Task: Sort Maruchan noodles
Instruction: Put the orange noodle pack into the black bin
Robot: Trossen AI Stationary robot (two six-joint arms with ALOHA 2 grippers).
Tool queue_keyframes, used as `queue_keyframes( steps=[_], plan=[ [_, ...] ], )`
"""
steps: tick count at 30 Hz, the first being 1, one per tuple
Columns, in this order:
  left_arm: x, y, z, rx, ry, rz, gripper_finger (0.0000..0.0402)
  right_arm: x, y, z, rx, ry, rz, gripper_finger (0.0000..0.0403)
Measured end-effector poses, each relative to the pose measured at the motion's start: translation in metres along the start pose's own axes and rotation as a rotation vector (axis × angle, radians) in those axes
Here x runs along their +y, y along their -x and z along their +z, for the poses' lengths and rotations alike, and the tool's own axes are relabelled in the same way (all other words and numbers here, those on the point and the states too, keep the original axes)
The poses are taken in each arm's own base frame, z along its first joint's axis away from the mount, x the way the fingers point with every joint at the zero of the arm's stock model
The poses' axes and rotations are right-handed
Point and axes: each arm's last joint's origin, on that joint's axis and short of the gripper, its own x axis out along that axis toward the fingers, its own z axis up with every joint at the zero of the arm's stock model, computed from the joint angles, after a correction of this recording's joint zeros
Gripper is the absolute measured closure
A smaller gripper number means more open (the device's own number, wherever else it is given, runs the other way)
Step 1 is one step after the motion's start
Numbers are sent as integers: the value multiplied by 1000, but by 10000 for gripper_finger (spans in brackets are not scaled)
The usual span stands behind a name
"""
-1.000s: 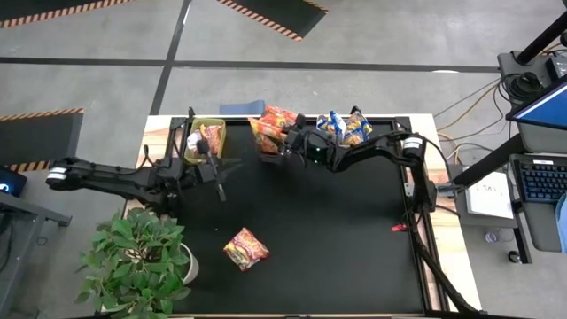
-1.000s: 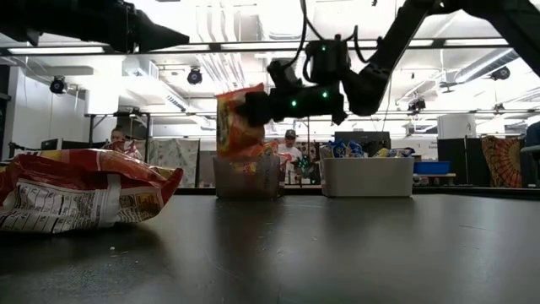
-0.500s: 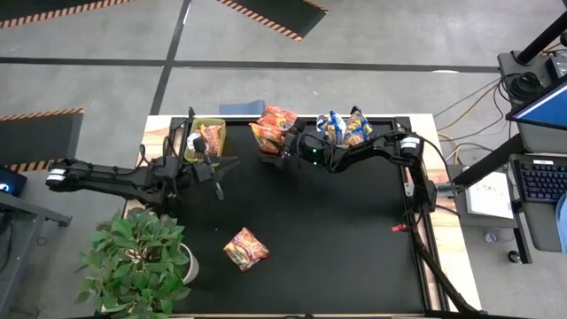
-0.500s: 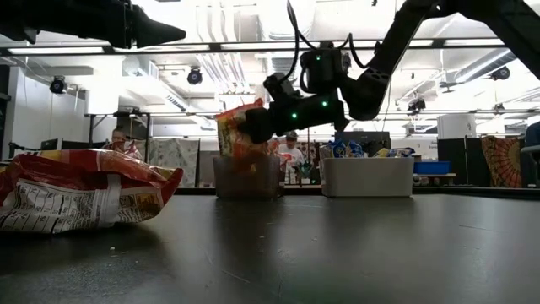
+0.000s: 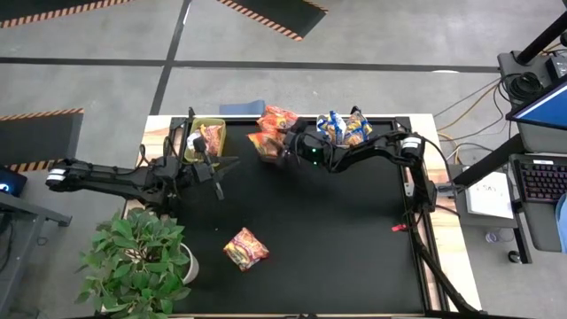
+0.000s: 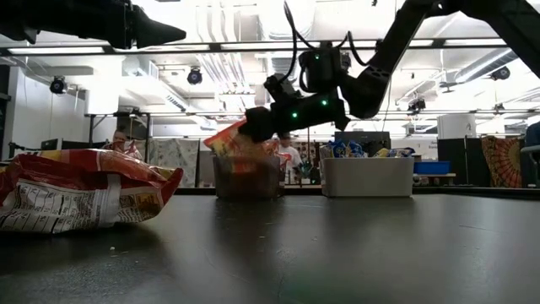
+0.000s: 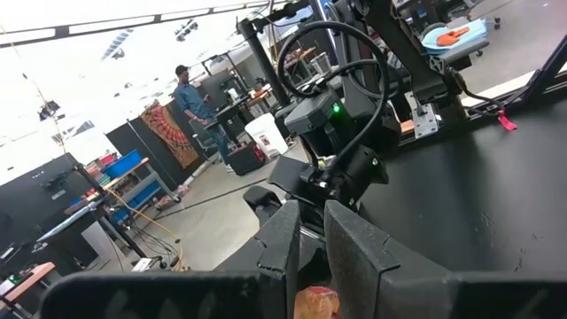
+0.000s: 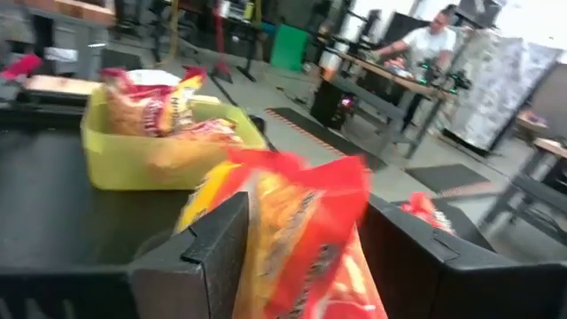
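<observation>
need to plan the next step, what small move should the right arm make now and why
Probably lift the right tool straight up and back from the dark mesh bin. Its fingers stand apart in the wrist view, and the orange-red packet is tilted at the bin's rim among other packets, so the drop looks about finished. One orange-red packet on the table waits.

The right arm reaches from its base at the bench's three o'clock edge toward twelve o'clock, elbow bent, wrist low and level. The right end effector (image 5: 282, 146) has its fingers (image 8: 205, 239) spread apart, an orange-red packet (image 8: 301, 235) loose between them. The left arm stretches in from nine o'clock, held level above the bench. The left end effector (image 5: 221, 167) points toward three o'clock, its fingers (image 7: 350, 244) nearly together with a narrow gap.
</observation>
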Motion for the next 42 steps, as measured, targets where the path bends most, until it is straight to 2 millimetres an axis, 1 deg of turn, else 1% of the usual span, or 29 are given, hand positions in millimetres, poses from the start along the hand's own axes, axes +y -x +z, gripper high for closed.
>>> queue_keyframes(
  steps=[3, 6, 14, 17, 19, 22, 25, 27, 32, 34, 38, 42],
  plan=[
    [0, 0, 0, 0, 0, 0, 362, -3, 1, 4, 28, -10, -42, 205],
    [0, 0, 0, 0, 0, 0, 362, -5, 4, 7, 66, -3, -43, 204],
    [0, -1, 0, 4, -2, -2, 362, -17, 16, 37, 96, -53, -37, 204],
    [0, -1, 0, 3, -1, -1, 362, -21, 20, 47, 91, -76, -39, 210],
    [0, -1, 0, 1, 0, 2, 362, -23, 21, 54, 101, -73, -35, 220],
    [0, -1, 0, -1, 2, 5, 362, -25, 16, 65, 100, -76, -5, 247],
    [1, -1, 0, -5, 2, 9, 362, -25, 6, 77, 85, -85, 32, 282],
    [1, -1, 0, -5, 2, 10, 362, -24, -2, 81, 99, -78, 44, 307],
    [1, -1, 0, -6, 2, 12, 362, -21, -21, 85, 168, -47, 66, 367],
    [2, -1, 0, -5, 2, 14, 362, -21, -26, 81, 212, -37, 74, 385],
    [1, -2, 0, -1, 0, 13, 362, -19, -29, 71, 283, -19, 90, 393],
    [1, -2, -1, 2, -2, 11, 362, -17, -27, 64, 353, -4, 103, 394]
  ],
)
